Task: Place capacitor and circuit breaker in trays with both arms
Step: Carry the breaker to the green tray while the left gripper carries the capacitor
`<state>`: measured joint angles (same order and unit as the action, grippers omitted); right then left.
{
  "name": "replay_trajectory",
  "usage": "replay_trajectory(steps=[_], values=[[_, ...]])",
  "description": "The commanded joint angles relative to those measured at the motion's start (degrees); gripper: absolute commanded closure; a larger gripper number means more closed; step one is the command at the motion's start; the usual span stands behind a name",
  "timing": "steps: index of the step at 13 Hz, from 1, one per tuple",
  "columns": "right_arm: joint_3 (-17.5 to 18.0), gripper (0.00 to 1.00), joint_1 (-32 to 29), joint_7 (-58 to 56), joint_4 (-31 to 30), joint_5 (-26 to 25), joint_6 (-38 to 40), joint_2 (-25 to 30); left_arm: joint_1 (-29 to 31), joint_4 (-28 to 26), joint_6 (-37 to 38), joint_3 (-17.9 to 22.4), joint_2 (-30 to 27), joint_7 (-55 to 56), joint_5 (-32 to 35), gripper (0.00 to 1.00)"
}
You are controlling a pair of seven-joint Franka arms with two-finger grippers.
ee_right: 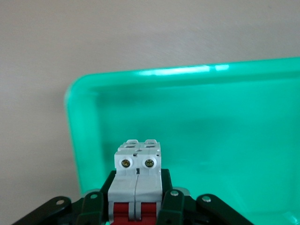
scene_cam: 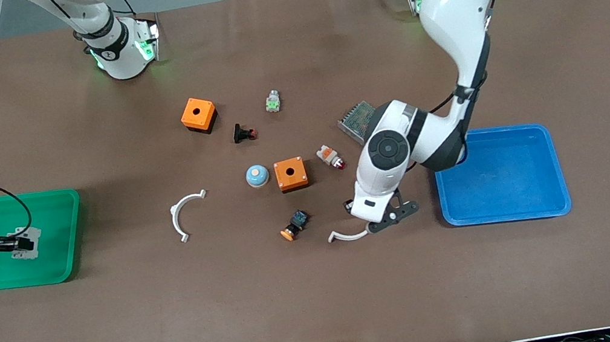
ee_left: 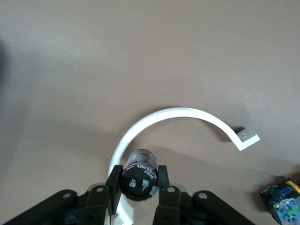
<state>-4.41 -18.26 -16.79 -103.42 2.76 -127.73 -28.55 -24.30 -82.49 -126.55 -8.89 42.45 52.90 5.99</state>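
My left gripper (scene_cam: 384,221) is low over the table between the orange boxes and the blue tray (scene_cam: 498,174). In the left wrist view the left gripper (ee_left: 138,182) is shut on the capacitor (ee_left: 140,172), a small black cylinder with a pale end, right by a white curved clip (ee_left: 173,112). The hand hides the capacitor in the front view. My right gripper (scene_cam: 17,244) is over the green tray (scene_cam: 50,202), shut on the white circuit breaker (scene_cam: 26,245). In the right wrist view the right gripper (ee_right: 138,204) holds the circuit breaker (ee_right: 138,176), its red levers showing, over the green tray (ee_right: 211,117).
Mid-table lie two orange boxes (scene_cam: 198,114) (scene_cam: 291,174), a black push button (scene_cam: 243,133), an indicator lamp (scene_cam: 330,156), a blue dome (scene_cam: 257,175), a circuit board (scene_cam: 357,120), a second white clip (scene_cam: 186,214) and a small blue part (scene_cam: 295,224).
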Motion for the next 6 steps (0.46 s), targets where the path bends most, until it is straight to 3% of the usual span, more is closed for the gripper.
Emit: replay_trajectory(steps=[1, 3, 6], values=[[1.34, 1.0, -3.96, -3.85, -5.03, -0.91, -4.88, 2.01, 5.3, -2.41, 9.18, -2.96, -6.75, -4.36, -0.37, 0.71], [1.34, 1.0, -6.51, -7.72, -5.21, -0.91, -7.7, 1.57, 11.09, -4.6, 16.22, -5.24, -10.17, -11.03, -0.37, 0.71], [1.34, 1.0, -7.49, -8.26, -4.77, -0.91, -8.67, 0.34, 21.11, -11.53, 16.86, -8.24, -14.75, -20.43, -0.19, 0.72]])
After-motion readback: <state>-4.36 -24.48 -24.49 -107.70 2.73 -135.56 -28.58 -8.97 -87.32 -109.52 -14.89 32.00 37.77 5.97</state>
